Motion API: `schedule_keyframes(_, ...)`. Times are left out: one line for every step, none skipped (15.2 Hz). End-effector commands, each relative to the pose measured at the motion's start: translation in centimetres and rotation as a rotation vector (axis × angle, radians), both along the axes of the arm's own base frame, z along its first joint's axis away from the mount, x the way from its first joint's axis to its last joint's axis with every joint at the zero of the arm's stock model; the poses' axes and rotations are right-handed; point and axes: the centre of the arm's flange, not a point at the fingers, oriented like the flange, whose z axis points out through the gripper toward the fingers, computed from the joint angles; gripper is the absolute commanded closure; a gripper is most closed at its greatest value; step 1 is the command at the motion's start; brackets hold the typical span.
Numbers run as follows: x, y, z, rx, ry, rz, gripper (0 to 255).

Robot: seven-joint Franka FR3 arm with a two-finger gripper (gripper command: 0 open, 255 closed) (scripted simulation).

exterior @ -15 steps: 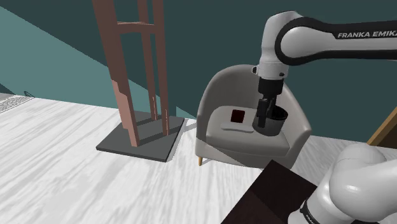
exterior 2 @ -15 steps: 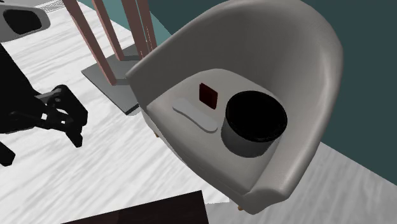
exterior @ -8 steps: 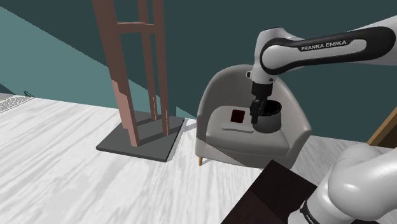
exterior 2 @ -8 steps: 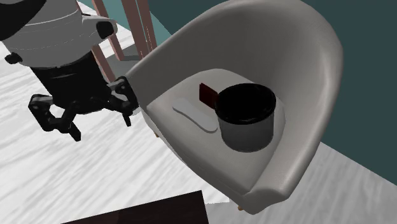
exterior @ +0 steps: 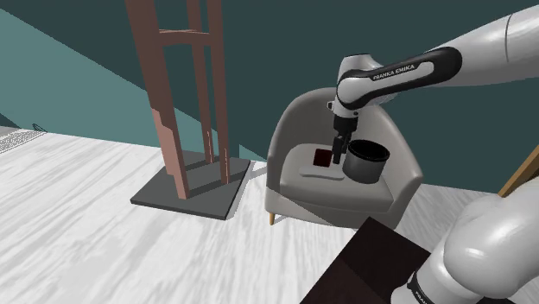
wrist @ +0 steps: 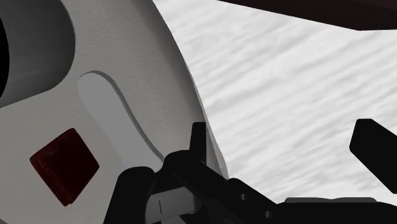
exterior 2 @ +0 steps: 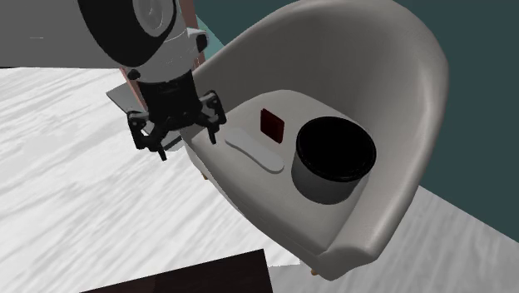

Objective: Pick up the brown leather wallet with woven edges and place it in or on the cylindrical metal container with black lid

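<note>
I am keeping my tool [exterior 2: 185, 137] open, with its fingers standing apart and gripping nothing, above the front edge of the grey armchair [exterior 2: 391, 100]. The dark red-brown wallet [exterior 2: 272, 123] is lying flat on the seat, near the grey cylindrical container [exterior 2: 328, 187], apart from my tool.

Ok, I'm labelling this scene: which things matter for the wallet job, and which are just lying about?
Job: dark reddish-brown square wallet; grey cylindrical container, black top; open black gripper.
Lying about: grey armchair; reddish wooden frame on grey plate.
</note>
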Motion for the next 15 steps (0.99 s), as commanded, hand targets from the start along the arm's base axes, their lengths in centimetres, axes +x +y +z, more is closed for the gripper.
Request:
schedule_keyframes(1.6, -1.6, -1.1, -0.005, -0.01, 0.011, 0)
schedule_keyframes(2.4, -2.4, -1.6, -0.006, -0.014, 0.016, 0)
schedule_keyframes(3.2, -3.2, -2.1, -0.008, -0.019, 0.021, 0)
schedule_keyframes(4.0, -4.0, -2.7, -0.01, -0.023, 0.026, 0)
schedule_keyframes(4.7, -4.8, -3.2, -0.012, -0.028, 0.031, 0)
schedule_keyframes(5.6, -5.7, -3.7, -0.013, -0.032, 0.036, 0)
schedule_keyframes(6.4, -6.5, -4.2, -0.015, -0.036, 0.041, 0)
schedule_keyframes(7.2, -7.3, -4.7, -0.017, -0.041, 0.046, 0)
schedule_keyframes(8.0, -8.1, -5.2, -0.019, -0.045, 0.052, 0)
schedule_keyframes(8.8, -8.9, -5.7, -0.02, -0.05, 0.057, 0)
schedule_keyframes(9.7, -9.7, -6.2, -0.022, -0.054, 0.062, 0)
schedule_keyframes(10.5, -10.5, -6.7, -0.024, -0.058, 0.067, 0)
schedule_keyframes(11.3, -11.3, -7.2, -0.026, -0.063, 0.072, 0)
schedule_keyframes(12.2, -12.0, -7.6, -0.027, -0.067, 0.077, 0)
schedule_keyframes(13.0, -12.8, -8.1, -0.029, -0.072, 0.082, 0)
